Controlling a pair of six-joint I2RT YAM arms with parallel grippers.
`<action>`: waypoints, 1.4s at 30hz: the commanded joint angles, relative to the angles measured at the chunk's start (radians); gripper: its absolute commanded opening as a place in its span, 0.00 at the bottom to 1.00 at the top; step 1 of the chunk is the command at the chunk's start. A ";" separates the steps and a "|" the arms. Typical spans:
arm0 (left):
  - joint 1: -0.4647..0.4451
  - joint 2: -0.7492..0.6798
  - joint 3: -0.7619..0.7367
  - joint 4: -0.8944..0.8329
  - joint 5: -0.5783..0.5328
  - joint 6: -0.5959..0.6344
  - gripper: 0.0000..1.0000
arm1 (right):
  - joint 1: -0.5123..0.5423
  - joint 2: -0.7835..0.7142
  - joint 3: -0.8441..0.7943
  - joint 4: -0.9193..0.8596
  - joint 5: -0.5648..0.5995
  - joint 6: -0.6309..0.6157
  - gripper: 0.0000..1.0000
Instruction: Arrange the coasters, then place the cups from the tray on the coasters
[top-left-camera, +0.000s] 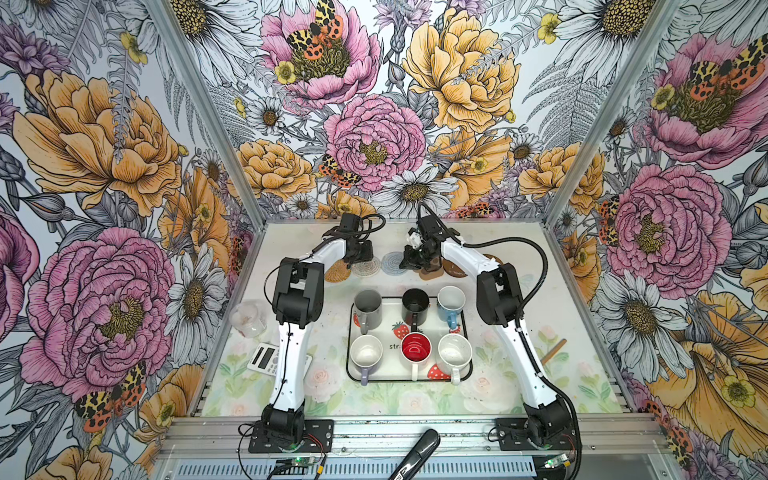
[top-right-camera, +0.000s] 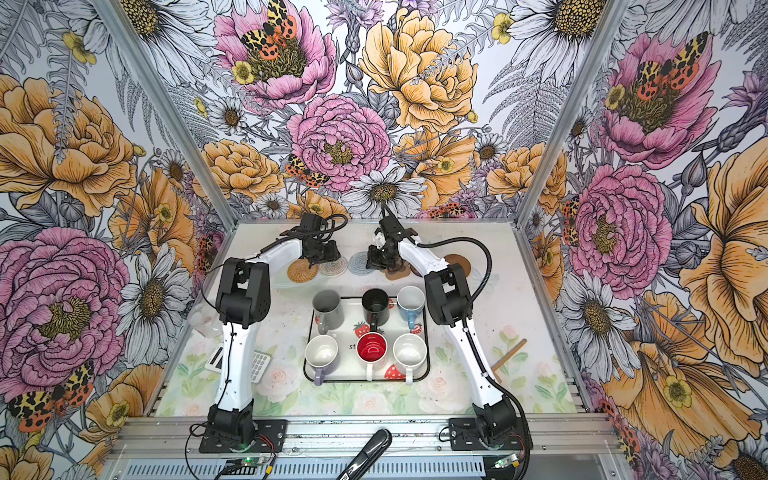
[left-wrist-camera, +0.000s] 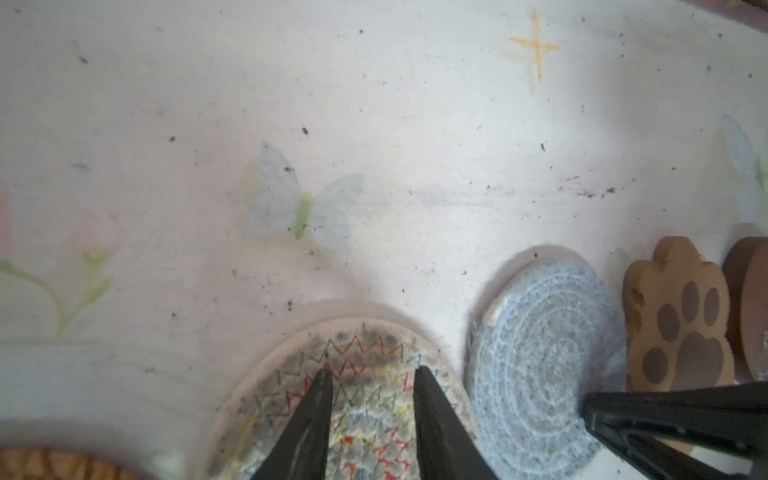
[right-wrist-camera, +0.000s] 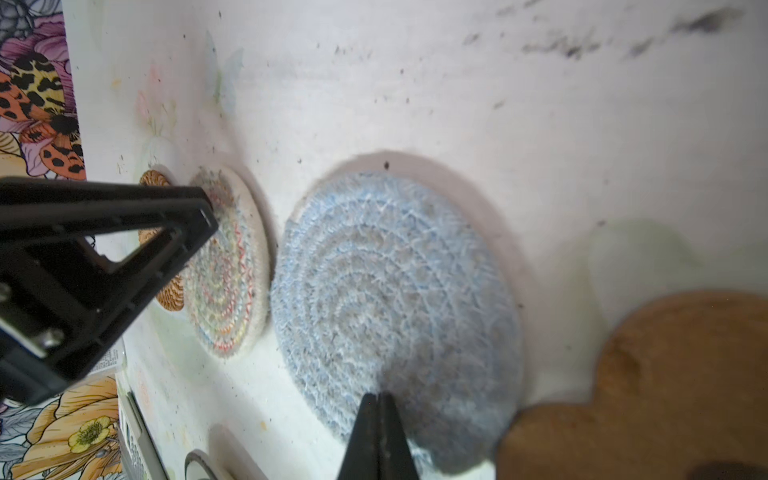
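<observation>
Far row: left gripper (left-wrist-camera: 372, 374), jaws apart, sits over the pale stitched coaster (left-wrist-camera: 365, 347). Right gripper (right-wrist-camera: 378, 397), pinched closed, is over the grey-blue coaster (right-wrist-camera: 386, 282). Nearer, six cups (top-left-camera: 416, 347) stand in the tray (top-left-camera: 431, 329).

Left tool (left-wrist-camera: 372, 374) jaws slightly parted; right tool (right-wrist-camera: 378, 400) pinched closed; both angled downward

Both top views are bright and sharp, with even light from above; the flowered walls (top-left-camera: 104, 166) look stretched toward the left and right edges of the frame. Both wrist views are softer; the table (right-wrist-camera: 457, 104) looks washed out and white; the grey-blue coaster (right-wrist-camera: 390, 291) has a soft dark shadow round its rim; the paw-shaped coaster (right-wrist-camera: 665, 374), close to the lens, is fuzzy.
</observation>
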 joint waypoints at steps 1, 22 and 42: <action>0.008 0.041 0.027 0.002 -0.026 -0.023 0.36 | 0.009 -0.032 -0.012 -0.042 -0.003 -0.023 0.00; -0.019 -0.031 0.068 0.005 0.026 -0.016 0.42 | 0.012 -0.019 0.066 -0.042 -0.043 -0.009 0.00; 0.140 -0.444 -0.241 -0.022 -0.122 -0.054 0.57 | -0.029 -0.196 0.046 -0.038 -0.055 -0.078 0.18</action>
